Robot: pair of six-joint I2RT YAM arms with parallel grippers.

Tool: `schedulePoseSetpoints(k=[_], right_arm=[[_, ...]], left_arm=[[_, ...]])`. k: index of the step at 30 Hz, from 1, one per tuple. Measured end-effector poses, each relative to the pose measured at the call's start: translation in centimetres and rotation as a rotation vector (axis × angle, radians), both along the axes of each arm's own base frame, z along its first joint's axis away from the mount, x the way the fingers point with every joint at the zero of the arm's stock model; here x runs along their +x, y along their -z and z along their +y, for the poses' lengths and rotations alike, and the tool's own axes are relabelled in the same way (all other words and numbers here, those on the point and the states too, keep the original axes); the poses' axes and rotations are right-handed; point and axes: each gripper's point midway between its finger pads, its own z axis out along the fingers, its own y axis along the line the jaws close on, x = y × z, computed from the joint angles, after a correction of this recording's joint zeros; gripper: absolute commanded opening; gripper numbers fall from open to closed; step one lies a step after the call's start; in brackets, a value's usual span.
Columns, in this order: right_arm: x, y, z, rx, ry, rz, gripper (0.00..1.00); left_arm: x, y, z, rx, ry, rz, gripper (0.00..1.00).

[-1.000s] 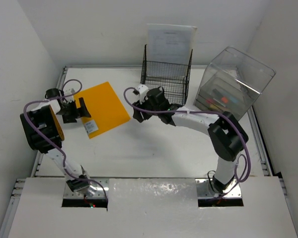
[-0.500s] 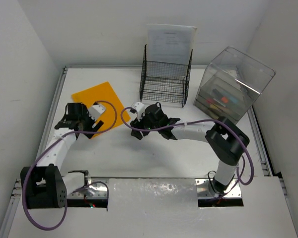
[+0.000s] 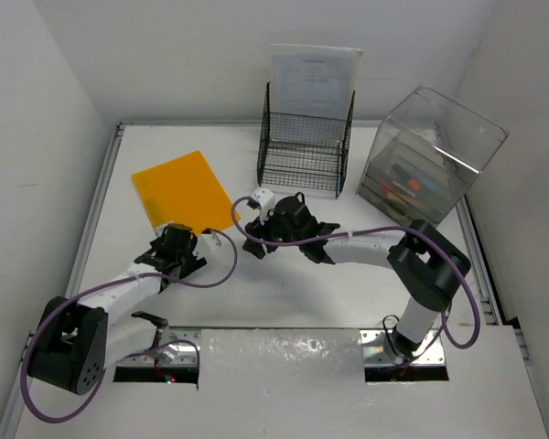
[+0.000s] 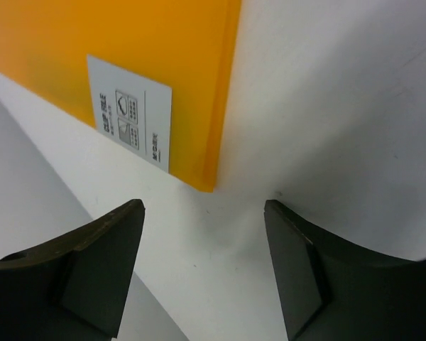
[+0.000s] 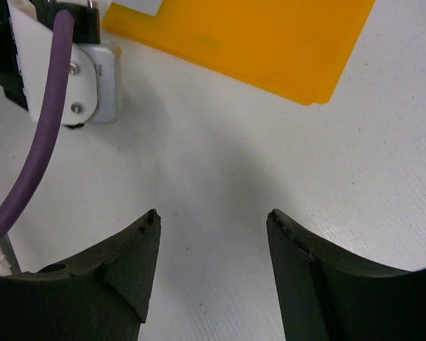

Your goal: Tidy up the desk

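My left gripper (image 4: 202,273) is released, with nothing between its fingers. The near corner of the orange folder (image 4: 128,57), which carries a white label (image 4: 131,121), lies just ahead of the gap. My right gripper (image 5: 213,273) is also released and empty, over bare tabletop, with another folder corner ahead of it. The folder lies flat on the desk (image 3: 284,293), which spans the area under both arms. At the far edge stand a black wire rack (image 3: 306,151) and, right of it, a clear drawer box (image 3: 430,151).
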Motion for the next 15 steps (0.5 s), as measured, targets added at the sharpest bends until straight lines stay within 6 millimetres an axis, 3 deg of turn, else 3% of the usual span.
schedulePoseSetpoints(k=[6,15], right_arm=[[-0.2,0.3,-0.1,0.004,0.007,0.013,0.61],[-0.2,0.2,-0.1,0.007,0.01,0.017,0.61]], left_arm=[[0.7,0.0,0.6,0.06,-0.024,-0.139,0.52],[2.5,-1.2,-0.5,0.035,-0.01,-0.255,0.44]])
